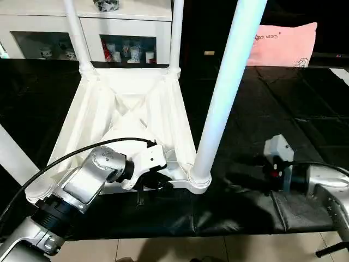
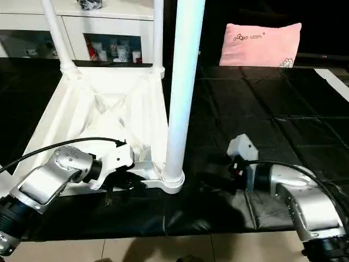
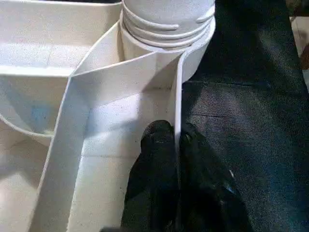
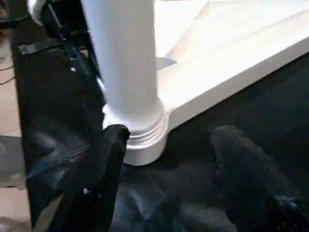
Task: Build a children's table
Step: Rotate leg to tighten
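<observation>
Head views: the tabletop [image 1: 136, 109] lies upside down on the black desk [image 2: 262, 109], legs up, pink pillow [image 2: 260, 45] beyond. Left wrist view: left tool [image 3: 176, 140] is clamped on the tabletop's rim. Right wrist view: right tool [image 4: 166, 140] gapes beside the near leg [image 4: 125, 63].

One tabletop [image 1: 131, 109] lies upside down on the black surface [image 2: 262, 103]. Four legs stand in its corner sockets: a near right one [image 1: 226, 93], two at the far corners [image 1: 75, 33] [image 1: 176, 33], and a fourth [image 1: 12, 155] cut off at the picture's left edge. Two robot arms reach in, each with one tool: left [image 3: 175, 140], right [image 4: 166, 140]. One pink pillow [image 2: 260, 45] lies behind, and one white cabinet [image 2: 103, 24] (several small items behind its glass, too small to count).
</observation>
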`<state>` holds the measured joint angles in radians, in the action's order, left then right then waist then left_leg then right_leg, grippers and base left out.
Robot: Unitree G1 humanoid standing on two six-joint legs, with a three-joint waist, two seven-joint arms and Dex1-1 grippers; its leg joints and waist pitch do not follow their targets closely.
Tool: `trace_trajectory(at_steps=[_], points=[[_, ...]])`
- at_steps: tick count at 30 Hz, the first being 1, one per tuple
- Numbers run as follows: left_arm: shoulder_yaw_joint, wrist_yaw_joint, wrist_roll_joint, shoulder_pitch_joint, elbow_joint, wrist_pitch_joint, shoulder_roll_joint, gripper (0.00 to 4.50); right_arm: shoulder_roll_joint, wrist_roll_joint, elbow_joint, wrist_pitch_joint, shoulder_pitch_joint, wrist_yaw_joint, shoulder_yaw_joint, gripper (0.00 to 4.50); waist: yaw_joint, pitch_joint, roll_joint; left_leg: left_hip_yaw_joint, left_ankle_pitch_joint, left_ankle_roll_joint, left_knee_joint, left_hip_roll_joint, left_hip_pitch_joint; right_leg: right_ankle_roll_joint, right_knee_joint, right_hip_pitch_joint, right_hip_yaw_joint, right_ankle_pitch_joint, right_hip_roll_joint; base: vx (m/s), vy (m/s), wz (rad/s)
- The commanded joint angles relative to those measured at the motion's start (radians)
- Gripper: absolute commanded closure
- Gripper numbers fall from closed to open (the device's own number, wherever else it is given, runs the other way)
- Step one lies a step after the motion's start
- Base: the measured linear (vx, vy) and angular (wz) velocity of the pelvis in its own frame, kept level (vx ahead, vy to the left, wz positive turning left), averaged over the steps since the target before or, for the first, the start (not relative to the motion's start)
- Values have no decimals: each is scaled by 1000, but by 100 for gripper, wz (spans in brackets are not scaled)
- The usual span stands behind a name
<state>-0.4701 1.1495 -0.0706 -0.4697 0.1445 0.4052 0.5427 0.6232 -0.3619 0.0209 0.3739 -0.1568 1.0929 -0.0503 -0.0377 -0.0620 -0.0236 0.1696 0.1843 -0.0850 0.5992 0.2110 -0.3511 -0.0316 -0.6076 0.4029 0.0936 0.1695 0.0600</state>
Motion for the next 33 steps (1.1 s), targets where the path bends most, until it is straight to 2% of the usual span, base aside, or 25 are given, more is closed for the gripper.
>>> trace_trajectory(at_steps=[1, 3, 5, 7, 10, 13, 14, 16, 17, 18, 19, 20, 26, 28, 33], points=[[-6, 21, 1, -15, 15, -31, 7, 446, 12, -14, 11, 13, -14, 13, -6, 152, -6, 64, 3, -6, 260, 52, -63, 10, -1, -71, 112, -48, -43, 489, 66, 0, 0, 0], [-18, 59, 1, -18, 39, -79, 14, 450, 2, -30, 5, 25, -31, 36, -15, 123, -6, 64, 3, -6, 256, 54, -63, 9, -1, -73, 111, -48, -43, 481, 66, 0, 0, 0], [-36, 96, 10, -27, 67, -124, 19, 450, -10, -38, -7, 33, -53, 60, -29, 113, -6, 65, 4, -6, 252, 58, -63, 9, -3, -74, 110, -50, -44, 474, 67, 0, 0, 0], [-45, 129, 10, -35, 85, -153, 18, 450, -19, -12, -39, 3, -76, 78, -59, 98, -6, 66, 6, -6, 253, 54, -63, 11, 1, -82, 109, -48, -43, 468, 67, 0, 0, 0], [-57, 154, 19, -47, 109, -192, 13, 450, -36, 12, -83, -29, -109, 99, -91, 98, -9, 67, 8, -5, 246, 48, -62, 13, 4, -103, 105, -46, -47, 441, 69, 0, 0, 0], [-74, 181, 39, -71, 152, -239, 4, 450, -67, 21, -137, -71, -157, 145, -123, 98, -18, 69, 9, -5, 241, 42, -66, 18, 4, -126, 96, -50, -49, 390, 70, 0, 0, 0], [-80, 192, 45, -82, 172, -256, -1, 450, -81, 24, -168, -82, -180, 165, -135, 113, -21, 70, 7, -4, 236, 40, -66, 19, 4, -133, 93, -51, -51, 369, 71, 0, 0, 0], [-88, 213, 51, -101, 203, -284, -10, 450, -97, 23, -219, -85, -217, 205, -156, 123, -26, 70, 9, -3, 236, 39, -65, 18, 6, -145, 92, -51, -51, 363, 73, 0, 0, 0], [-90, 219, 52, -106, 211, -290, -13, 450, -101, 22, -233, -86, -226, 217, -160, 141, -27, 70, 5, -3, 234, 38, -65, 18, 4, -149, 90, -53, -51, 362, 73, 0, 0, 0], [-93, 232, 55, -112, 221, -302, -16, 450, -106, 19, -255, -84, -242, 237, -170, 141, -31, 69, 3, -2, 236, 38, -65, 19, 5, -147, 92, -54, -52, 371, 75, 0, 0, 0], [-93, 232, 55, -112, 221, -302, -16, 450, -106, 19, -255, -84, -242, 237, -170, 141, -33, 69, 6, -3, 232, 37, -66, 20, 5, -147, 91, -55, -52, 372, 76, 0, 0, 0], [-101, 250, 63, -123, 235, -321, -19, 450, -118, 19, -297, -86, -270, 267, -187, 160, -38, 71, 4, -2, 226, 37, -66, 22, 7, -148, 89, -54, -53, 358, 76, 0, 0, 0], [-105, 270, 75, -140, 273, -354, -29, 450, -128, 31, -372, -97, -310, 336, -214, 204, -50, 75, 3, -1, 194, 34, -66, 25, 4, -170, 78, -58, -55, 293, 78, 0, 0, 0], [-104, 273, 76, -144, 281, -359, -31, 450, -132, 35, -391, -107, -318, 341, -213, 218, -51, 74, 2, -1, 193, 34, -65, 23, 2, -167, 78, -60, -55, 297, 79, 0, 0, 0], [-97, 271, 91, -156, 320, -382, -43, 450, -151, 51, -455, -138, -345, 350, -218, 243, -49, 70, 4, -1, 221, 29, -65, 21, 6, -149, 88, -54, -53, 374, 78, 0, 0, 0]])
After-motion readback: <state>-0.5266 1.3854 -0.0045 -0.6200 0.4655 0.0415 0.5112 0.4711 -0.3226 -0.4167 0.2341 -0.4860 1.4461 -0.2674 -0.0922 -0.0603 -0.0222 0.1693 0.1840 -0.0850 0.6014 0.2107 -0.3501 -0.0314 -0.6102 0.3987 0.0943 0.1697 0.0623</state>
